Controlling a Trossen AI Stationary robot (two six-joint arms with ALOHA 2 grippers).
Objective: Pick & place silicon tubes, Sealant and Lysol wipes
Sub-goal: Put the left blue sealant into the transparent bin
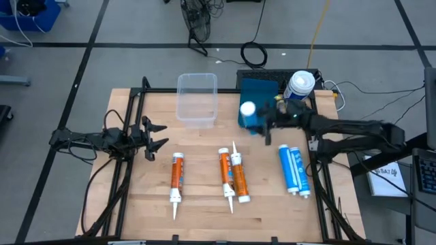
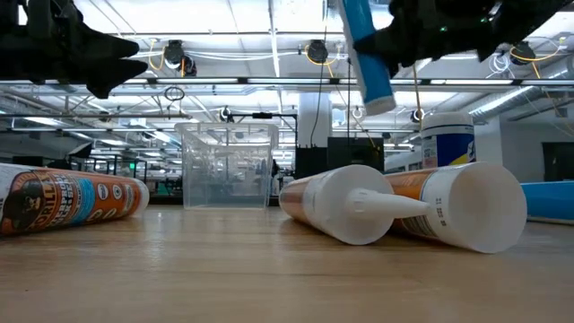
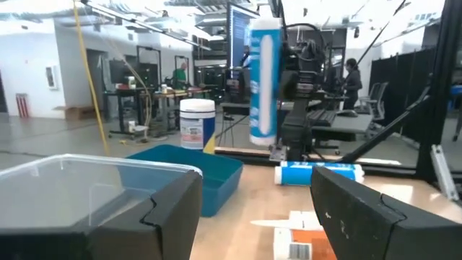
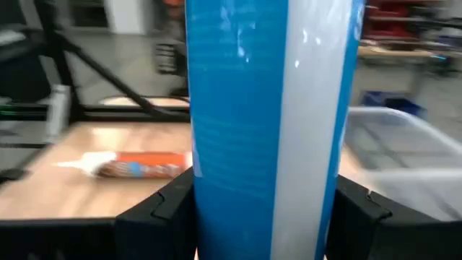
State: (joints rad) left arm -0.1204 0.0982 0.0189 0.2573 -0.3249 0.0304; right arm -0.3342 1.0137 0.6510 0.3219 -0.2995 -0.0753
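Right end effector grips a blue tube upright over the blue bin. Left end effector waits, spread wide, above the table.

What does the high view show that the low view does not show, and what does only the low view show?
Only the high view shows the blue bin and the two blue tubes lying near the right edge. Only the low view shows that the blue tube gripped by the right gripper hangs clear above the wooden table. Both show the clear container, the orange tubes lying on the table, and the Lysol wipes.
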